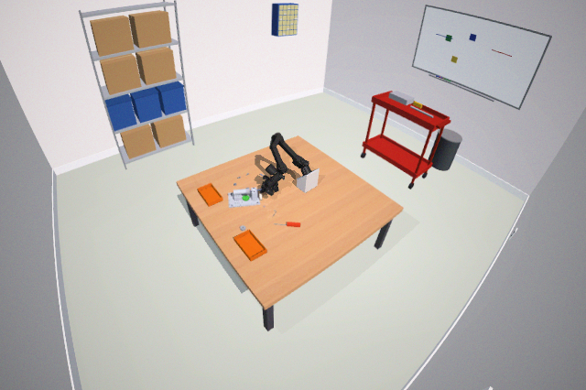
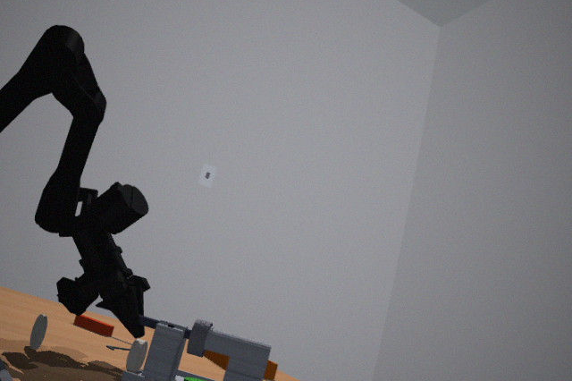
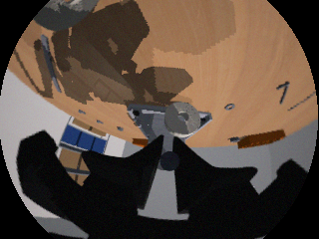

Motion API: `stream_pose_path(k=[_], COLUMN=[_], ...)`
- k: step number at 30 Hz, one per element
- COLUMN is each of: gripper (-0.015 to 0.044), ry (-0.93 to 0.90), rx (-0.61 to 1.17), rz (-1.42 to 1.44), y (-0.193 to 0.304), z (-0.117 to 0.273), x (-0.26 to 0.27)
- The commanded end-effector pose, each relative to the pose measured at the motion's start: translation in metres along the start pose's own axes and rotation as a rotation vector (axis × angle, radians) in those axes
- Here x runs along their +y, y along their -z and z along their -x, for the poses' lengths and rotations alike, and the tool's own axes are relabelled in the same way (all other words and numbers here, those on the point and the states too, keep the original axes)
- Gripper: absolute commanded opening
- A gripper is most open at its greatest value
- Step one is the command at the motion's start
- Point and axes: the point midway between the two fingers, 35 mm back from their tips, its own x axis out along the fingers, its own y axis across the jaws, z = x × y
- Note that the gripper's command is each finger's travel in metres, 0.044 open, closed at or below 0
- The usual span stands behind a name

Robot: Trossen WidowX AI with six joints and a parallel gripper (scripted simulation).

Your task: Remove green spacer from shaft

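Note:
My gripper (image 1: pixel 261 190) (image 2: pixel 140 333) (image 3: pixel 167 138) is shut on the shaft (image 2: pixel 150 321) (image 3: pixel 169 160), at its outer end. The shaft runs through the upright support block (image 2: pixel 164 350) toward the big housing block (image 2: pixel 240 350) (image 1: pixel 241 192). A grey spacer (image 2: pixel 198 340) is on the shaft, against the housing's near face. The green spacer (image 1: pixel 245 198) (image 2: pixel 196 378) is off the shaft and lies low, flat, between support and housing. Whether it rests on the base plate (image 1: pixel 235 203) or the table is unclear. The shaft's inner end is hidden.
A pale disc (image 2: pixel 137 355) (image 3: pixel 175 124) stands close before the support block, below my fingers. Another grey disc (image 2: pixel 38 332) stands farther out. Orange trays (image 1: pixel 210 194) (image 1: pixel 249 244), a screwdriver (image 1: pixel 293 224), a ring (image 1: pixel 243 227) and small loose parts lie around the fixture.

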Motion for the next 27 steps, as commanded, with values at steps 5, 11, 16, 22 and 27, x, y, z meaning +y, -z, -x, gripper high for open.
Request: stream_pose_path(k=[5, 11, 16, 22, 27], gripper=[0.0, 0.0, 0.0, 0.0, 0.0], ry=[-0.003, -0.003, -0.003, -0.003, -0.003], rx=[0.004, 0.004, 0.004, 0.004, 0.004], rz=[0.0, 0.0, 0.0, 0.0, 0.0], y=[0.0043, 0.0058, 0.007, 0.0084, 0.0096], z=[-0.0028, -0.0042, -0.0053, -0.0067, -0.0078], x=[0.0002, 0.0003, 0.0003, 0.0003, 0.0004])
